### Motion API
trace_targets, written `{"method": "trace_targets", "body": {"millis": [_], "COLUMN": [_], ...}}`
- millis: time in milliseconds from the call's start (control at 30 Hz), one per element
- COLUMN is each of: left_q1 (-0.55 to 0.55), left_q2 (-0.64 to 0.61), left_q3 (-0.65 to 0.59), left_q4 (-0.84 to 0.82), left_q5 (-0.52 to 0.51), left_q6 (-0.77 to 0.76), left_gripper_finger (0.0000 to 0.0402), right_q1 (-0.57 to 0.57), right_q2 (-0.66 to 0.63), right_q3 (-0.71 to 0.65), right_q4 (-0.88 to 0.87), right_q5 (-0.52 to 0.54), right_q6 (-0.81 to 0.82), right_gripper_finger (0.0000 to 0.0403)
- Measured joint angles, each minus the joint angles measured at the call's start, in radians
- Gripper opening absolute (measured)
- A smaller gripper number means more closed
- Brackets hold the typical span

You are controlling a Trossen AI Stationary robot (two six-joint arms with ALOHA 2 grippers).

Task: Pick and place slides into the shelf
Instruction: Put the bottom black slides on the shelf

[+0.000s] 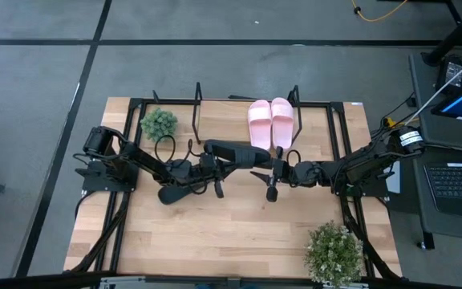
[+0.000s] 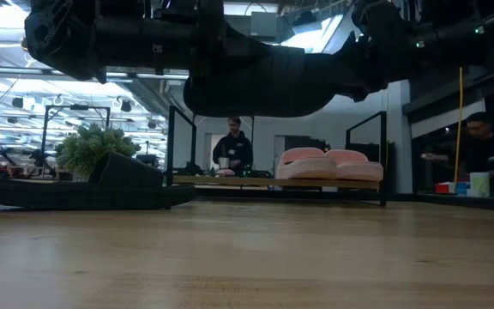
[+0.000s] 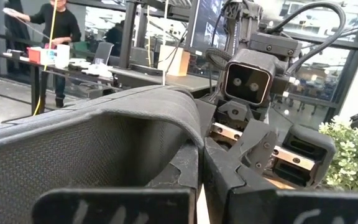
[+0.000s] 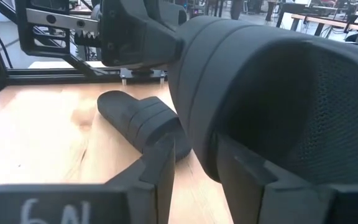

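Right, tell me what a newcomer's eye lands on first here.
Both arms meet over the middle of the table, the left gripper clamped on one black slide held up between them, the right gripper still part open beside it. Behind them the pink pair sits side by side on the shelf. A second black slide lies on the table under the left arm.

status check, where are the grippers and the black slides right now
Left gripper shut on one black slide, held above mid-table. Right gripper part open beside it. Second black slide on the table. Pink pair already on the shelf. Nothing blocking.
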Motion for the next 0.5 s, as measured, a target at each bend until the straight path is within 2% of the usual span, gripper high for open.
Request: {"method": "trace_targets", "body": {"millis": [100, 300, 500], "left_q1": [0.000, 0.002, 0.002], "left_q2": [0.000, -0.001, -0.002], "left_q3": [0.000, 0.000, 0.000], "left_q4": [-0.001, 0.004, 0.025], "left_q5": [0.004, 0.010, 0.010], "left_q6": [0.000, 0.001, 0.026], "left_gripper_finger": [0.0000, 0.0000, 0.0000], "right_q1": [0.000, -0.002, -0.002], "right_q2": [0.000, 0.000, 0.000], "right_q3": [0.000, -0.001, -0.001], "right_q4": [0.000, 0.022, 0.044], "right_q5": [0.000, -0.026, -0.036], "right_q6": [0.019, 0.028, 0.054], "right_gripper_finger": [0.0099, 0.0014, 0.0015]}}
